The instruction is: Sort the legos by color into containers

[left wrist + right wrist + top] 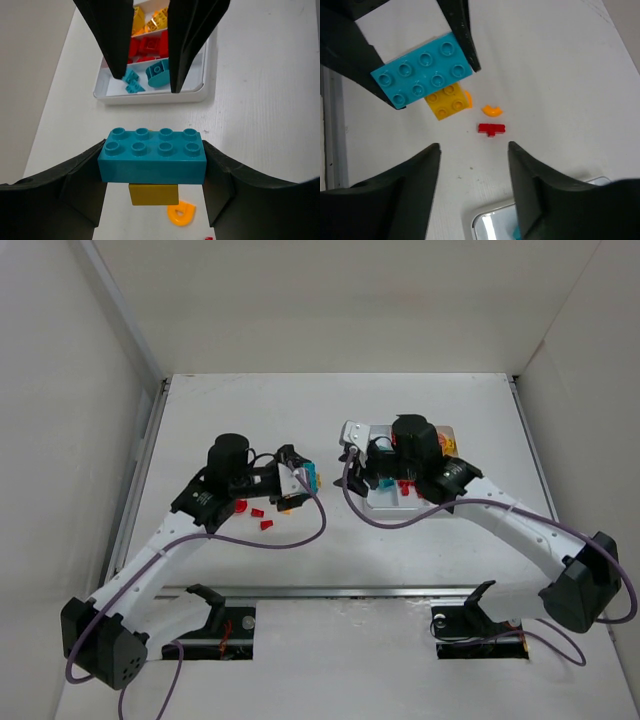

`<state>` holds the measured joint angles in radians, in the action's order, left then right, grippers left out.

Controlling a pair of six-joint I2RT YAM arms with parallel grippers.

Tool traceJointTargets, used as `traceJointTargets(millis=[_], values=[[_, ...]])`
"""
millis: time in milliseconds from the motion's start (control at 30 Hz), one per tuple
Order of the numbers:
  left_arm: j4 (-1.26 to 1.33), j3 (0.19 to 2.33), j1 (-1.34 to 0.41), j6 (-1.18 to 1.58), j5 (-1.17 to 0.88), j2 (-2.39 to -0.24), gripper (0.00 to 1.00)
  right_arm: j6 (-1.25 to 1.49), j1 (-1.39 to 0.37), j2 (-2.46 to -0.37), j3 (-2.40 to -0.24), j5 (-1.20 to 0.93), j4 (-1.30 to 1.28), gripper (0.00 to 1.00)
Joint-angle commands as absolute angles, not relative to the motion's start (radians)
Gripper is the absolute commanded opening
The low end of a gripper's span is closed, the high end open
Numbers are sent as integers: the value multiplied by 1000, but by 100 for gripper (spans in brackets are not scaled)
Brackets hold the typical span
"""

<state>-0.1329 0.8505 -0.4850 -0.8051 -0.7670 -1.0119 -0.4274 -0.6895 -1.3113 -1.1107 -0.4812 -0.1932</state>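
My left gripper (305, 478) is shut on a teal-blue 2x4 lego (152, 156) and holds it above the table, left of the tray. A yellow lego (153, 194) is stuck to the teal lego's underside, and under them lies an orange curved piece (182, 213). The white tray (150, 95) has three compartments, holding yellow, red and teal legos. My right gripper (474, 147) is open and empty above the tray's left end (385, 505). In the right wrist view the teal lego (422, 69), the yellow lego (447, 102), an orange arc (492, 110) and a red piece (491, 129) show.
A few red legos (255, 510) lie on the table under the left arm. White walls enclose the table on the left, back and right. The right gripper's black fingers (115, 35) hang over the tray in the left wrist view.
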Motion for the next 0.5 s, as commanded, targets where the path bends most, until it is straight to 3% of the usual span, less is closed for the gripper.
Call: traceJointTargets(millis=[0, 67, 100, 133, 200, 367, 467], values=[[-178, 911, -491, -900, -888, -1000, 0, -526, -695, -1295, -1112, -626, -149, 58], [-178, 911, -491, -928, -897, -1000, 0, -497, -695, -1295, -1126, -649, -149, 63], [-151, 911, -491, -928, -881, -1009, 0, -468, -695, -1305, -1164, -649, -149, 71], [-129, 911, -491, -913, -846, -1009, 0, -383, -695, -1319, -1186, -632, -149, 93], [-66, 882, -491, -837, -780, -1009, 0, -280, -695, -1348, -1227, -545, -149, 99], [116, 828, -523, -792, -508, -997, 0, 85, -684, -1466, -1353, -567, -107, 99], [129, 828, -544, -792, -453, -997, 0, 239, -684, -1538, -1413, -589, -58, 99]])
